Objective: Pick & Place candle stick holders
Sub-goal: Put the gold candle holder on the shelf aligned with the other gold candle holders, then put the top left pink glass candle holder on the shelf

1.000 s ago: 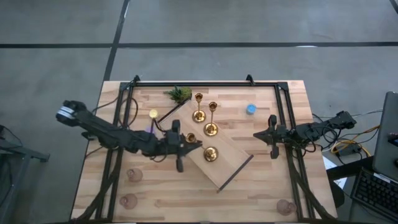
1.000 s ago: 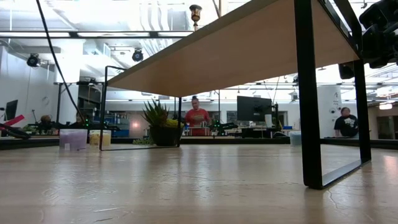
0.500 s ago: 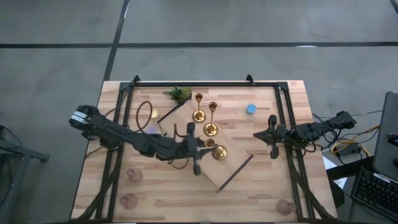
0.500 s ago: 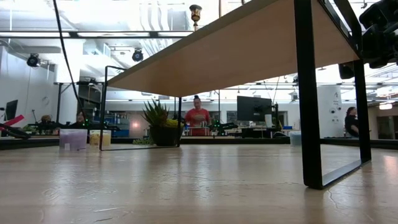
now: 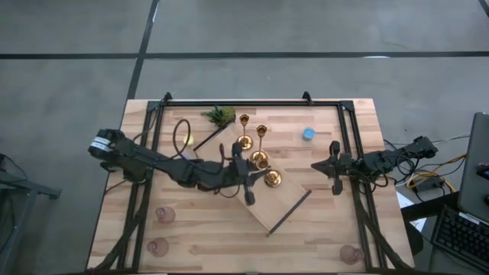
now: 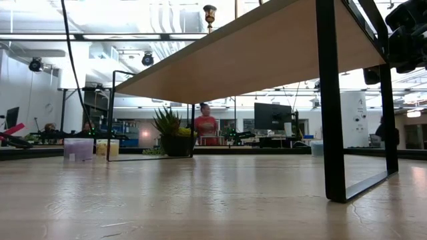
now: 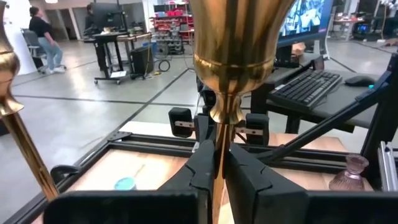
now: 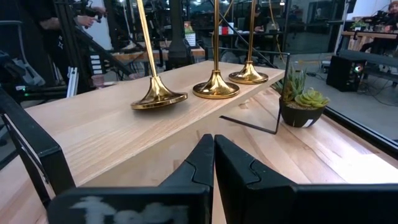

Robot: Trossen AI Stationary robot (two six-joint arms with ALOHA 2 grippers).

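The left gripper (image 5: pixel 260 178) is clenched on the slim stem of a gold candlestick (image 5: pixel 272 179), and since a second ago it has carried that candlestick rightward along the raised wooden shelf (image 5: pixel 286 200), next to the two other candlesticks (image 5: pixel 244 142) at its far end. The right gripper (image 5: pixel 333 166) waits at the table's right with its fingers pressed together, unmoved. Three pink glass cups (image 5: pixel 165 215) sit along the near table edge.
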